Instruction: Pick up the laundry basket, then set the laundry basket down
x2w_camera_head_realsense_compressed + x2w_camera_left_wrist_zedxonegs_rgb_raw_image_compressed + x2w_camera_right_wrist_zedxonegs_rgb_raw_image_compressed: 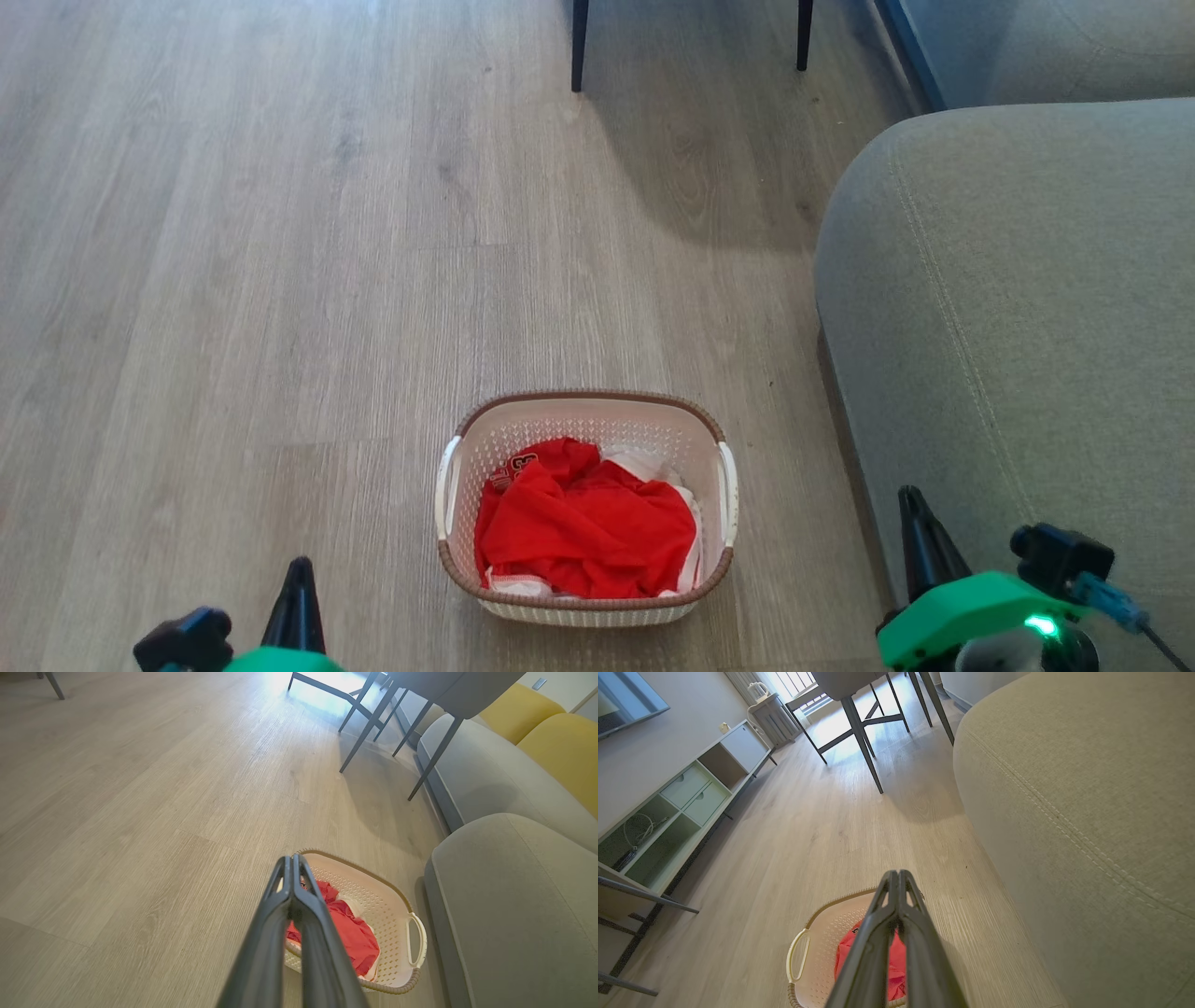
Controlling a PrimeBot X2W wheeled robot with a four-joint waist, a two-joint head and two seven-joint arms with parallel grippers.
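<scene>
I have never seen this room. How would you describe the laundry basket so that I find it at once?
Start at the grey fabric sofa on the robot's right. On the pale wood-plank floor just left of it stands a small cream-white perforated plastic basket with a brown woven-look rim. Its crumpled red cloth and two white side handles set it apart.

The left gripper (pixel 300 571) is seen at the lower left of the head view and the right gripper (pixel 910 504) at the lower right, both pointed forward. In each wrist view the two dark fingers (pixel 264 952) are pressed together tip to tip. A green wrist housing (pixel 962 611) is seen behind the right gripper.
</scene>
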